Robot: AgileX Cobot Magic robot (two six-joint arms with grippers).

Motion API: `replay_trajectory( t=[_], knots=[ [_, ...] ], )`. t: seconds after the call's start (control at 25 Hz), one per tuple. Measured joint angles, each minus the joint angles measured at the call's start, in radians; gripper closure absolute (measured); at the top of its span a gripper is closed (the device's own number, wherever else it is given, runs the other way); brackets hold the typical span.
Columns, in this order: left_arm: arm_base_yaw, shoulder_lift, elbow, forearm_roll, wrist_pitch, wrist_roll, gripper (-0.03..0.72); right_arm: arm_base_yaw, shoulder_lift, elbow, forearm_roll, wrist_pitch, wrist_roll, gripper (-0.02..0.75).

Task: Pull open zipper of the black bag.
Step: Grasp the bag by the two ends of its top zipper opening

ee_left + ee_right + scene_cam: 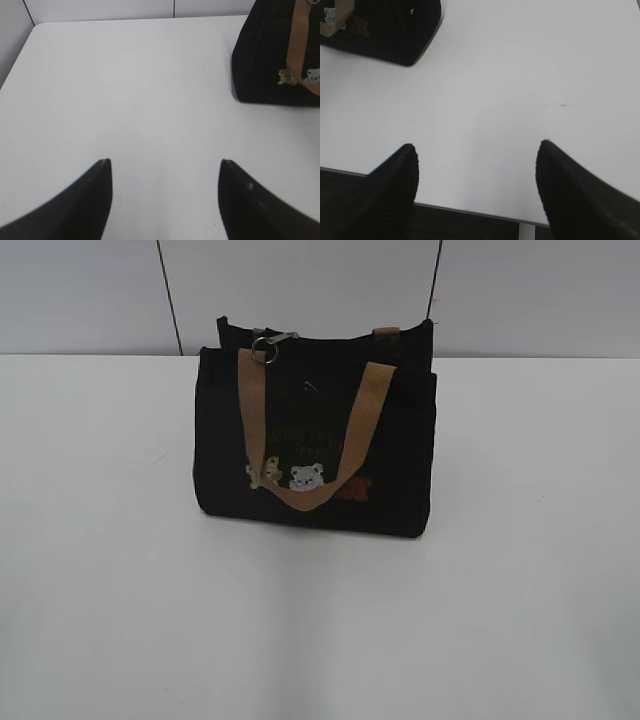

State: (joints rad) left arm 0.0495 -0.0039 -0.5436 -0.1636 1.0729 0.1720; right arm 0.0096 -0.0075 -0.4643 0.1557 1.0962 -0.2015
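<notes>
A white table [110,570] fills the foreground under even, soft light. Directly behind the table rises a pale grey panelled wall [80,295] with thin dark vertical seams [168,295].

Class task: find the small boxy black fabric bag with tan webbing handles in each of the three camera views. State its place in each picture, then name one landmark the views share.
Exterior view: the black fabric bag stands upright at centre, on the white table.
Left wrist view: its corner fills the upper right.
Right wrist view: its corner sits at upper left.
Shared landmark: the tan handle strap beside the white bear picture.
</notes>
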Motion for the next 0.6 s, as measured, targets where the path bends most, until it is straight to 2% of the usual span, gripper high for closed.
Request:
replay_trajectory(
  t=[0.6],
  knots=[
    [0.000, 0.000, 0.000, 0.000, 0.000, 0.000, 0.191, 0.000, 0.000, 0.000, 0.000, 0.000, 0.000, 0.185]
  ],
)
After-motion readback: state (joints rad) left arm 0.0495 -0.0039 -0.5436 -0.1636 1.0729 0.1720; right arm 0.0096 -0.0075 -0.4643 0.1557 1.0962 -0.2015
